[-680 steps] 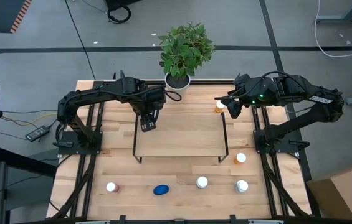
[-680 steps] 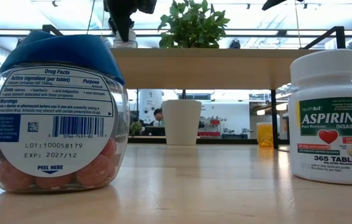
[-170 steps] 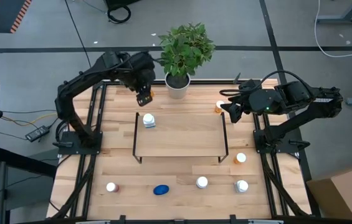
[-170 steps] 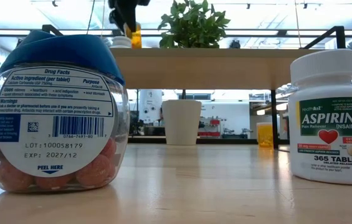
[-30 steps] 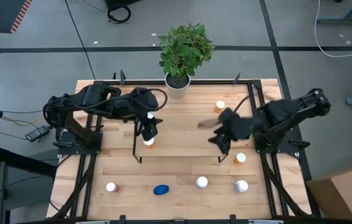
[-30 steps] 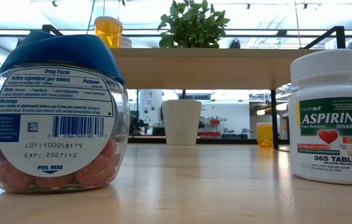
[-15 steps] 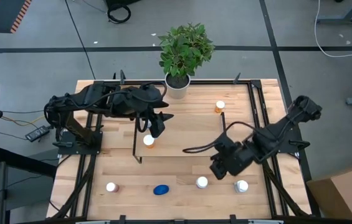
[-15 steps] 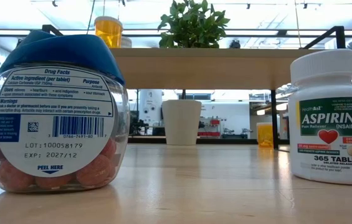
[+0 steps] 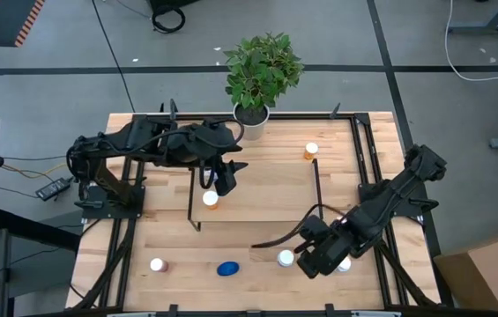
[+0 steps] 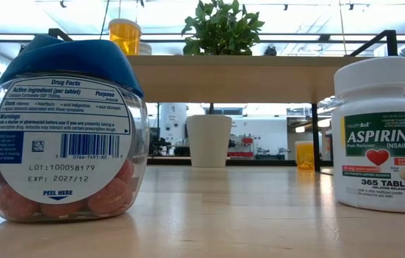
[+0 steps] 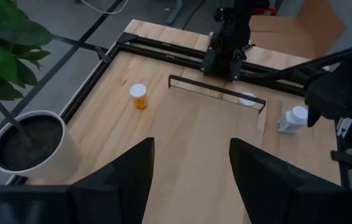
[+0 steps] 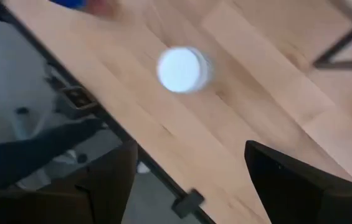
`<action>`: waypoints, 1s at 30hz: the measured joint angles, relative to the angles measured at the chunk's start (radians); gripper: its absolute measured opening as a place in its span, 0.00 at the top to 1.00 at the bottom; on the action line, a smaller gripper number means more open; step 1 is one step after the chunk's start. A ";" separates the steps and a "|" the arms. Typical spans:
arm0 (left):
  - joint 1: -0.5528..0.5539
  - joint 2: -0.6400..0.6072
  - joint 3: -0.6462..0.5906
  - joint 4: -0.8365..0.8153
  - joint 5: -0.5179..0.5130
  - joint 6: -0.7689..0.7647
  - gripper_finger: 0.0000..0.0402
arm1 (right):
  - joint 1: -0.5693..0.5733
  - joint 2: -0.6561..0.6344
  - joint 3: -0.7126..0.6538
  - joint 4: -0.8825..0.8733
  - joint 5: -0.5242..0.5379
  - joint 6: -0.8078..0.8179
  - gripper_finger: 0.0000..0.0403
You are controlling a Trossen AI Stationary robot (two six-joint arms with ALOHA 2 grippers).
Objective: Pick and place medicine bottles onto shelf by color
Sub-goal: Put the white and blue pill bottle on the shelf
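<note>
White-capped bottle [image 9: 286, 258] sits just left of the right tool [image 9: 306, 261], jaws apart, lower right; left tool [image 9: 225, 182], jaws apart, hangs beside the orange bottle [image 9: 211, 200].

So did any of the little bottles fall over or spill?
No, nothing stands out. The orange bottle on the shelf stands upright, and so do the aspirin bottle and blue-capped bottle on the table. Nothing has spilled.
</note>
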 joint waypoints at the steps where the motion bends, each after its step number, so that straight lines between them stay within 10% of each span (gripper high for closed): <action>1: 0.000 0.004 0.000 0.000 0.000 0.000 0.47 | 0.003 0.008 0.000 -0.010 -0.012 0.042 0.24; 12: -0.001 0.010 0.000 -0.005 0.000 0.000 0.48 | 0.222 0.020 0.000 -0.154 0.054 0.618 0.24; 30: -0.008 0.018 0.000 -0.014 0.000 -0.101 0.49 | 0.309 0.019 -0.165 -0.046 -0.018 0.633 0.26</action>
